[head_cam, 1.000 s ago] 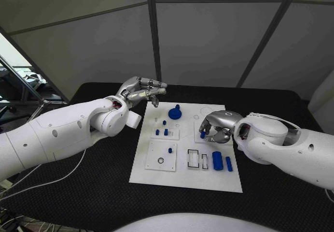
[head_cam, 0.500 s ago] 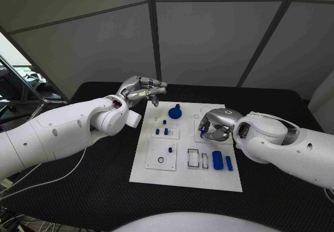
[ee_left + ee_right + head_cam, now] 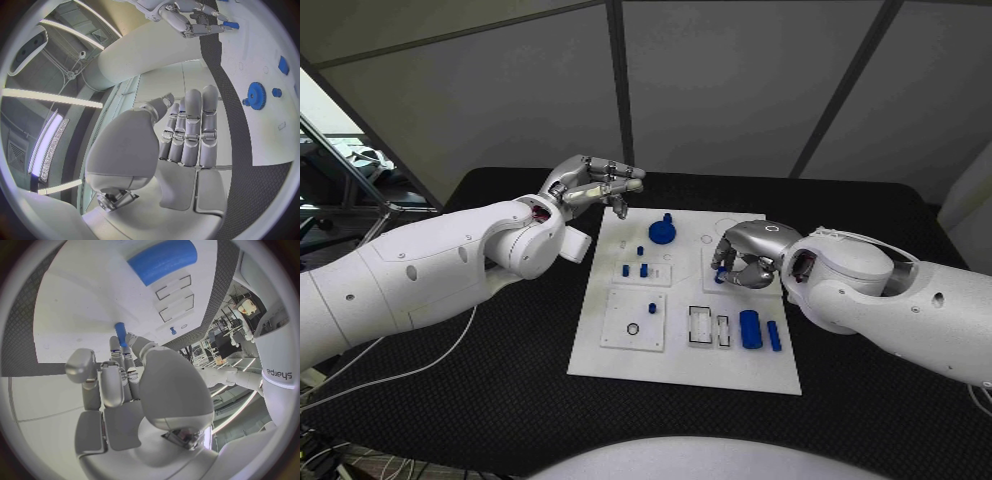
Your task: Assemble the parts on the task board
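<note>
The white task board (image 3: 678,368) lies in the middle of the black table. My right hand (image 3: 750,256) hovers over the board's right middle and pinches a small blue peg (image 3: 720,272) (image 3: 120,334) at its fingertips, the peg pointing down at the board. My left hand (image 3: 594,189) is raised beyond the board's far left corner, and in the left wrist view its fingers (image 3: 190,131) are stretched out side by side with nothing in them. A blue gear (image 3: 662,234) (image 3: 255,93) stands near the board's far edge. Small blue pegs (image 3: 635,271) stand in a white block below it.
A thick blue cylinder (image 3: 750,331) (image 3: 162,260) and a thinner blue bar (image 3: 775,338) lie on the board's right side, beside two rectangular slots (image 3: 701,325). A white block with a round hole (image 3: 633,321) sits on the board's near left. Black table (image 3: 502,380) surrounds the board.
My right hand has shifted slightly toward the board's far side with the peg still in its fingertips. My left hand has stayed almost still.
</note>
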You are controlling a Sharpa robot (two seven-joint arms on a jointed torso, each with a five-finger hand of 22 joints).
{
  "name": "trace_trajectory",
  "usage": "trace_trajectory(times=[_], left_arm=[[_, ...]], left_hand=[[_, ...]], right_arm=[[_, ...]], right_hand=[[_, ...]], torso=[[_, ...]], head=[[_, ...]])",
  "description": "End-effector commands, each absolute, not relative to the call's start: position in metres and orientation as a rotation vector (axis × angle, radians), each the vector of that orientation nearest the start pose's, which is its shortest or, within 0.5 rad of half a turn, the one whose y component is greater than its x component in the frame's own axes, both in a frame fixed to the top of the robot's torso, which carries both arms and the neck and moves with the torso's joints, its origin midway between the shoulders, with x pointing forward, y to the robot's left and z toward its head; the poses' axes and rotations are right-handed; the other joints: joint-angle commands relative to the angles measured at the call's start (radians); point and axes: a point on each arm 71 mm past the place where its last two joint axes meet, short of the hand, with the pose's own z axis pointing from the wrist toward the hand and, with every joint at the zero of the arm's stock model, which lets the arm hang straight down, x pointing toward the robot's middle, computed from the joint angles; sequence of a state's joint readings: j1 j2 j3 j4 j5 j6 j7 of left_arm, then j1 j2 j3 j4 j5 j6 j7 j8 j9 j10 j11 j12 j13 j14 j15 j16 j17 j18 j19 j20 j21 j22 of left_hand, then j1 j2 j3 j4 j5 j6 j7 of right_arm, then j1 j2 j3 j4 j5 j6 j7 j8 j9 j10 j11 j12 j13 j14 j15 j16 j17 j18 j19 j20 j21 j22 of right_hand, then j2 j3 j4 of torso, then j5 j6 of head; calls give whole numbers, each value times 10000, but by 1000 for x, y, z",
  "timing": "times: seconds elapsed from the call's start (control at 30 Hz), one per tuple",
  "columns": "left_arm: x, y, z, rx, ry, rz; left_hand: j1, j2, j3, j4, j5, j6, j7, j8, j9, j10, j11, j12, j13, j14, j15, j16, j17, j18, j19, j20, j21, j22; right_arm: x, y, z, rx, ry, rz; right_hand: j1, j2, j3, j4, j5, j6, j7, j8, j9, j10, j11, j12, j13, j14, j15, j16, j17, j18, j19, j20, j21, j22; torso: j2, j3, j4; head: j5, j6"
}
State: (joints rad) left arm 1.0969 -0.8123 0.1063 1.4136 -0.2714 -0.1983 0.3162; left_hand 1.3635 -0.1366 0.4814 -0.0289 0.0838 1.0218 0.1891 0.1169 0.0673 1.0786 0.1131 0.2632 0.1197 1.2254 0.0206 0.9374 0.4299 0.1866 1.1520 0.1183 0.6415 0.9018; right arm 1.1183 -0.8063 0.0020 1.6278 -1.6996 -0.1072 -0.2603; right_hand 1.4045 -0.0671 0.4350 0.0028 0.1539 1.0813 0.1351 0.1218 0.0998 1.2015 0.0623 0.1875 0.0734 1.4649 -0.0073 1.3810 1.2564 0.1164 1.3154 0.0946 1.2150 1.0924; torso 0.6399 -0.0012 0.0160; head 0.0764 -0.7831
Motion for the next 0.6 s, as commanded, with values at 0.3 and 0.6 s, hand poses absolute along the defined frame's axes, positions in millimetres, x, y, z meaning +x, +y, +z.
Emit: trace_trajectory(times=[0.3,0.6], left_arm=[[506,219,-184,-9208,15050,-15228],[506,219,-184,-9217,15058,-15214]], left_hand=[[-38,53,-62,-17,41,-84,-6,-14,-4,-88,-12,41,-9,-36,36,-33,-16,-40,-62,28,-41,-12],[-31,53,-66,-20,41,-90,-3,-13,-4,-95,-10,46,-10,-38,36,-33,-23,-40,-61,29,-45,-13]], right_arm=[[454,-151,-214,-4588,18364,4527],[452,-150,-218,-4735,18569,4529]], right_hand=[[-111,-136,170,-38,-102,-201,100,-194,-71,-128,136,-426,-70,472,11,65,5,-138,-39,17,14,12],[-142,-181,186,-52,-117,-236,104,-229,-83,-147,149,-492,-73,468,22,61,-6,-136,-49,30,12,11]], torso=[[-7,-5,12],[-9,-3,5]], head=[[7,-31],[16,-49]])
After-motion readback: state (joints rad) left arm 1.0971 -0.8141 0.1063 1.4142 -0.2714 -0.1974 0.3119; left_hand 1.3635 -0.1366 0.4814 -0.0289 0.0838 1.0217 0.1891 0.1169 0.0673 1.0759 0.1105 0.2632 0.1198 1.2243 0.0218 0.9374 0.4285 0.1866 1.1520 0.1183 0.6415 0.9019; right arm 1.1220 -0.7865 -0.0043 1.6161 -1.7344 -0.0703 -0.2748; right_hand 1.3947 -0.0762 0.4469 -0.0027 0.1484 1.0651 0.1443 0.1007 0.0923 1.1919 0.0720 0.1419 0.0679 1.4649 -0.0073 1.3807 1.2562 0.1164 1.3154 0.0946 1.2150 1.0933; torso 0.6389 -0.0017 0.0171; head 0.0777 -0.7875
